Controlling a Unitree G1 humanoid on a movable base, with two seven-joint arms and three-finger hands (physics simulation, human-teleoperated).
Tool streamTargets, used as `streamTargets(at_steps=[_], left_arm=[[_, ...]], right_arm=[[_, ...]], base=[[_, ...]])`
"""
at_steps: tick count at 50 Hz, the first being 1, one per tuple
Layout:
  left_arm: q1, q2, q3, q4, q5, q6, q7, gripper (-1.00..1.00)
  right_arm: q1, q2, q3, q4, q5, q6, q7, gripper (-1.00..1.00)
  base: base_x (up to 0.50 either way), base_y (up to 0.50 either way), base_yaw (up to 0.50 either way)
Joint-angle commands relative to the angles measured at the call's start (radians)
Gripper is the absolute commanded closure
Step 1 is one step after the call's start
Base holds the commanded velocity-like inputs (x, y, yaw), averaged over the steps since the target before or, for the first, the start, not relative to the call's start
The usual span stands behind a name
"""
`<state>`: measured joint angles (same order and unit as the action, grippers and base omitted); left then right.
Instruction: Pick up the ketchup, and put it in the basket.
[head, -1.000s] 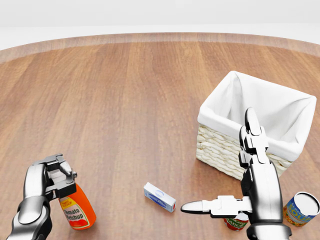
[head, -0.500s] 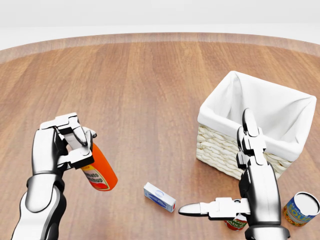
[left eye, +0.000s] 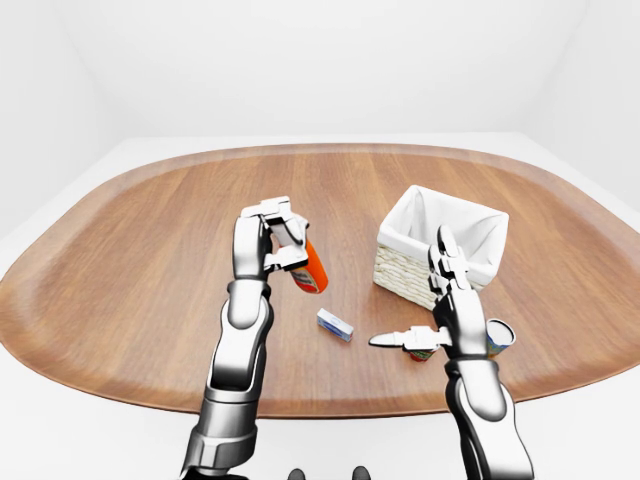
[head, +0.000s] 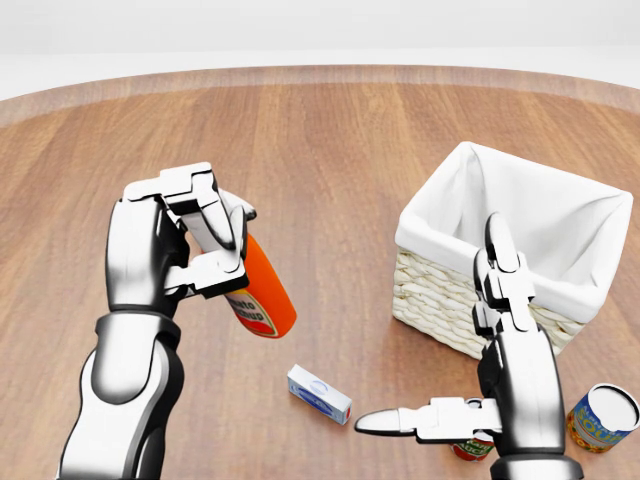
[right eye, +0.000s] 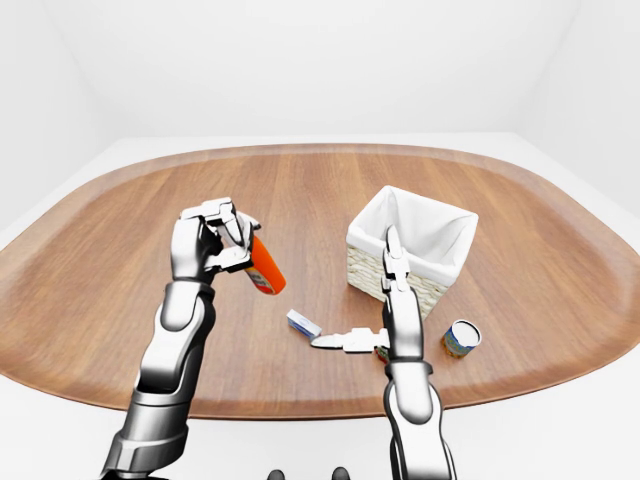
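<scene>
The ketchup (head: 262, 293) is off the table (head: 320, 140), tilted with its base toward lower right in the head view, left of the basket (head: 520, 250). The left hand (head: 180, 245) has its fingers clamped round the bottle's upper part. The right hand (head: 480, 380) is spread flat, holding nothing, just beside the basket. A small white box (head: 319, 393) lies between the hands. A blue-labelled can (head: 602, 417) stands at lower right.

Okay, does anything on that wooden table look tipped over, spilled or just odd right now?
Nothing looks spilled or damaged. The orange ketchup bottle hangs tilted, base pointing down-right, because the left hand grips its top above the table. The small white-and-blue box lies flat. The white-lined wicker basket stands upright.
</scene>
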<state>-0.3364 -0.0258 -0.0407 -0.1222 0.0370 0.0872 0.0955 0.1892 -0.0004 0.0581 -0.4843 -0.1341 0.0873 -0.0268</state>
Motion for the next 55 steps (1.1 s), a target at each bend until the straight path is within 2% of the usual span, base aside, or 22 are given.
streamTargets(at_steps=[1, 17, 29, 55], left_arm=[[0.000, -0.073, -0.081, -0.070, 0.099, 0.000, 0.021, 0.92], [0.021, -0.160, -0.186, -0.056, 0.150, 0.000, 0.026, 0.91], [0.042, -0.193, -0.235, -0.070, 0.182, 0.000, 0.029, 0.91], [0.087, -0.286, -0.396, -0.133, 0.270, 0.000, 0.030, 0.91]], right_arm=[[0.013, -0.001, 0.005, -0.029, 0.006, 0.000, 0.004, -1.00], [0.025, -0.002, -0.009, -0.079, 0.023, 0.000, 0.014, -1.00], [0.035, -0.001, -0.011, -0.102, 0.028, 0.000, 0.019, -1.00], [0.037, 0.000, -0.016, -0.129, 0.039, 0.000, 0.023, -1.00]], base=[[0.00, 0.00, 0.00], [0.00, 0.00, 0.00], [0.00, 0.00, 0.00], [0.00, 0.00, 0.00]])
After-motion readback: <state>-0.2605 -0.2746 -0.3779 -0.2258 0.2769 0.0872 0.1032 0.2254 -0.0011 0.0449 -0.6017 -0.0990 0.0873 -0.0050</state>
